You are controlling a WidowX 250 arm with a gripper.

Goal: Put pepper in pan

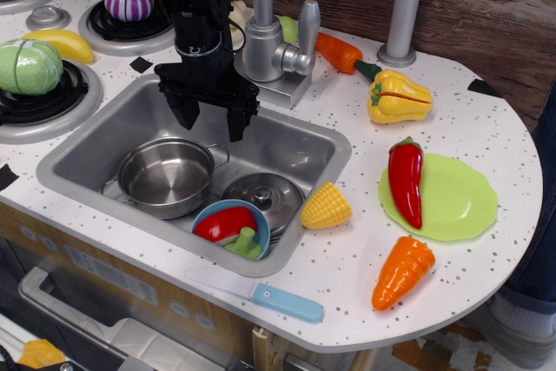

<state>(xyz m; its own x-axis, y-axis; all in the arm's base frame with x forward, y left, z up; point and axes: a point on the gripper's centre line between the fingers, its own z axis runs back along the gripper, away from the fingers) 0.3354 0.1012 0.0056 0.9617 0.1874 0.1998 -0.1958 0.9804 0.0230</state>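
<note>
The pepper (407, 181), a long glossy red chili with a green stem, lies on a light green plate (456, 206) on the counter to the right of the sink. The pan (166, 175), a round shiny steel pot with loop handles, stands empty in the left part of the sink (306, 152). My black gripper (211, 121) hangs over the back of the sink, just behind the pan, with its two fingers spread open and nothing between them. It is far to the left of the pepper.
A steel lid (265, 195) and a blue bowl (231, 228) with red and green toys lie in the sink. Corn (326, 207), an orange carrot (401, 271), a yellow bell pepper (398, 97), a blue-handled knife (261, 294) and the faucet (268, 32) are around it.
</note>
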